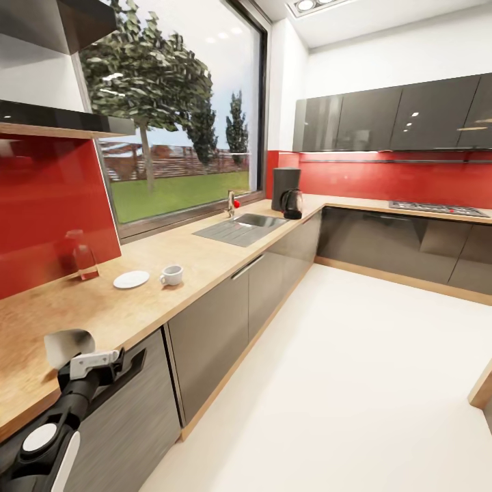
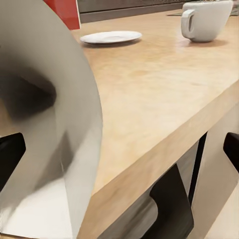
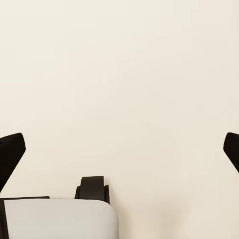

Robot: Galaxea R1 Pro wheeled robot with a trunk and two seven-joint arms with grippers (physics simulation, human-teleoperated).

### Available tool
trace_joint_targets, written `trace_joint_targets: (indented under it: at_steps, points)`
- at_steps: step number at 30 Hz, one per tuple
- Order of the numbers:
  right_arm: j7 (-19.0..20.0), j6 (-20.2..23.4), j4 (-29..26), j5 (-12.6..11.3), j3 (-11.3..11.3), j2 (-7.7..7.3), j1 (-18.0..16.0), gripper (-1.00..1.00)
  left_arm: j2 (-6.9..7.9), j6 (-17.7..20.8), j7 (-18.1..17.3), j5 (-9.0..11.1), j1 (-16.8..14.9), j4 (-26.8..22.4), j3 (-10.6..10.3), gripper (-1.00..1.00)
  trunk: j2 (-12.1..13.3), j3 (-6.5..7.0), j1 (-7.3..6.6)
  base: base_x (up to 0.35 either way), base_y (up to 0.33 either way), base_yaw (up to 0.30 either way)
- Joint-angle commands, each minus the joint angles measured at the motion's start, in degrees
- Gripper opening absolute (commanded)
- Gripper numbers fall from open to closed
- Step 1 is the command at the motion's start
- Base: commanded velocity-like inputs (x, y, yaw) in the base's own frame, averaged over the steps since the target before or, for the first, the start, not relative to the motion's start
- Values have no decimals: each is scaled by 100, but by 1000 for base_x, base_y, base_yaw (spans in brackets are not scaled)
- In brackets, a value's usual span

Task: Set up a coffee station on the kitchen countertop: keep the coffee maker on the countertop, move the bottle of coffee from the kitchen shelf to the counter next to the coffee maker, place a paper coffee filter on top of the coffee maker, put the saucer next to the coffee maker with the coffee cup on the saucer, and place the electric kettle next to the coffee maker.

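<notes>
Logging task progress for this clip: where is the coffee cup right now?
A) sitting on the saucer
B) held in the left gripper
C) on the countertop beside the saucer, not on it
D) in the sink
C: in the head view the coffee cup stands on the bare countertop just beside the empty saucer, apart from it.

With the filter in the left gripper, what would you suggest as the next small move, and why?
Probably roll along the countertop toward the coffee maker. The left gripper seems to hold the paper coffee filter, but the coffee maker stands in the far corner beside the electric kettle, apparently beyond reach.
</notes>
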Motion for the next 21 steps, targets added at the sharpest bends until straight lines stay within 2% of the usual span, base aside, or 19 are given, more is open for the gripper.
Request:
trace_joint_targets:
  at_steps: [1, 21]
  points:
    - [-4, -19, 5, 7, 0, -1, -4, 100, 0, 32, -7, -2, -3, -11, 3, 100, -3, -6, 0, 0, 0, 0]
    - [-4, -19, 5, 7, 0, -2, -4, 100, 0, 24, -6, 0, -3, -14, 16, 100, -3, -6, 0, 0, 0, 0]
